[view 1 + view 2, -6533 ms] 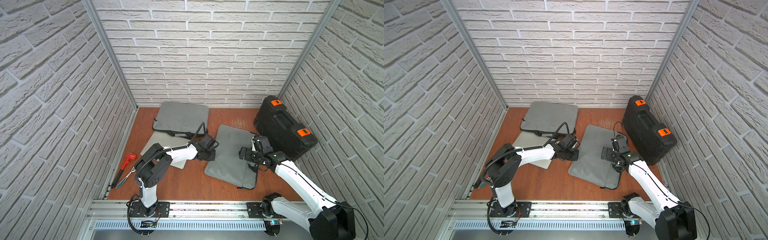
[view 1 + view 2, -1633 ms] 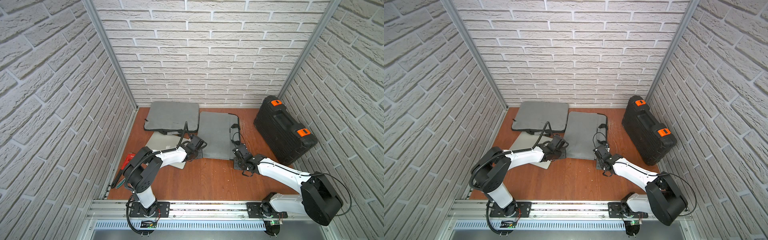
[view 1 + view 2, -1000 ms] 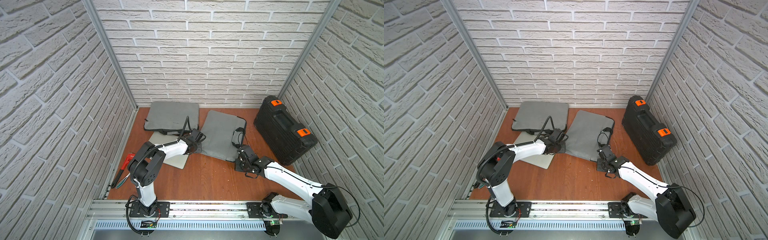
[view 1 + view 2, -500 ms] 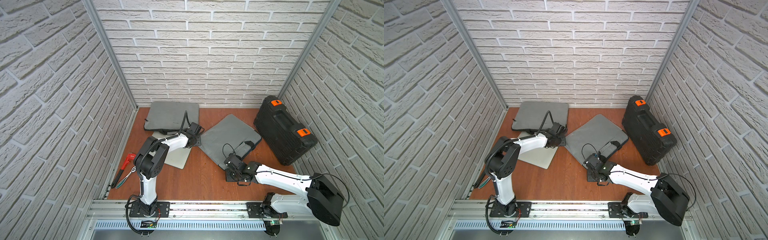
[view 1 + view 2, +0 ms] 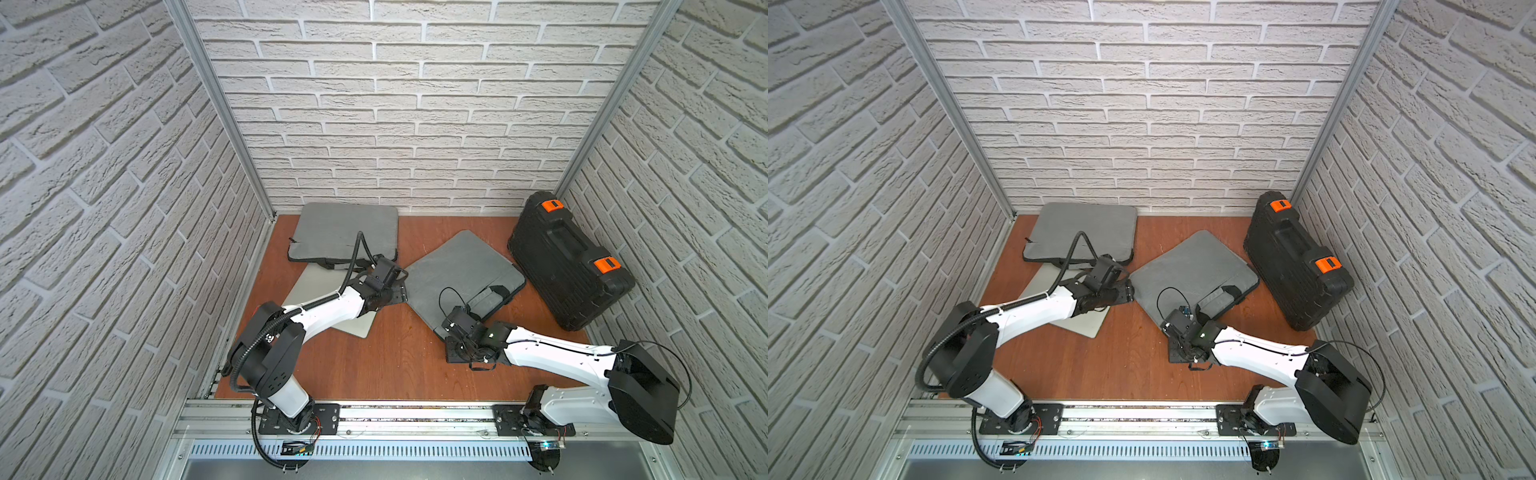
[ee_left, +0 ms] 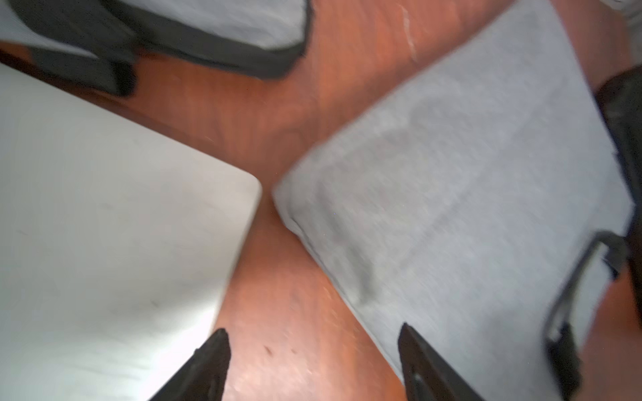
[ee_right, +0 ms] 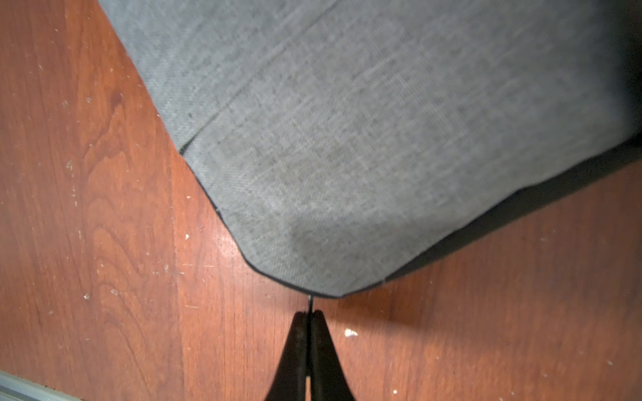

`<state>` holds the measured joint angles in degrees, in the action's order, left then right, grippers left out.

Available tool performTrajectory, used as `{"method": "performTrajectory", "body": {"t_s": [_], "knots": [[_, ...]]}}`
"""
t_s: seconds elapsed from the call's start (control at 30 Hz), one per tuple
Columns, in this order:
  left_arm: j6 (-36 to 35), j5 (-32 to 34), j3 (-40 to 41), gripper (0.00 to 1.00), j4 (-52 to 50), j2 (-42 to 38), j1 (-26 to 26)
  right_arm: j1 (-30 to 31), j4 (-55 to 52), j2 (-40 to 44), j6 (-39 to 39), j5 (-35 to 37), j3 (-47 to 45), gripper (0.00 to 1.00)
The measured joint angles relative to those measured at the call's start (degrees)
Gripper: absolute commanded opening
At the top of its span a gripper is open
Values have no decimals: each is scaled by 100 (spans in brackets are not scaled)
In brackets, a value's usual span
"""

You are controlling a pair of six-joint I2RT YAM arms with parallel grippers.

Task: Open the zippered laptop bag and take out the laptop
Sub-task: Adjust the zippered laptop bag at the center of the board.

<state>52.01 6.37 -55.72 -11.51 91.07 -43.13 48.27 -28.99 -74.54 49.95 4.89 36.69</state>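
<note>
The right gripper (image 7: 309, 314) has its fingers pressed together, low over the wooden surface (image 7: 104, 243). As far as I can see, a thin dark zipper pull (image 7: 310, 303) is pinched between the tips. The pull comes out of the near corner of the grey laptop bag (image 7: 347, 139). The bag lies flat and turned diagonally in the middle of the surface, with its dark handle (image 5: 488, 298) on the edge near the right arm.

The left gripper (image 6: 312, 331) is spread wide and holds nothing. It hangs over bare wood just beside another corner of the bag, and a silver laptop (image 6: 104, 225) is on its other side. This laptop lies outside, partly under a second grey bag (image 5: 345, 228) at the back wall. A black case (image 5: 569, 266) lies by the right wall. Whether the middle bag holds a laptop inside, the pictures do not show.

I judge the bag to be soft cloth and light, so it will slide and turn when the zipper is drawn. One gripper should hold a corner down while the other takes the pull along the edge. The pull is small and may slip out. A laptop is stiff, flat, smooth and rather heavy, and I would take it at an edge near a corner.
</note>
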Motion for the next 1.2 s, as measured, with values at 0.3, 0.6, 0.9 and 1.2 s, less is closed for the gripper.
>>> {"method": "performTrajectory", "body": {"t_s": [0.3, 0.6, 0.9, 1.2], "knots": [[662, -323, 120, 72, 737, 647, -706, 2, 199, -15, -2, 11, 0, 6], [887, -835, -70, 65, 1300, 1285, -767, 2, 424, -15, 0, -9, 0, 6], [968, -1003, -146, 24, 1412, 1381, -758, 0, 575, -70, 7, -13, 26, 6], [817, -1001, -308, 0, 1250, 1381, -686, 0, 754, -369, 44, -74, 146, 6]]}}
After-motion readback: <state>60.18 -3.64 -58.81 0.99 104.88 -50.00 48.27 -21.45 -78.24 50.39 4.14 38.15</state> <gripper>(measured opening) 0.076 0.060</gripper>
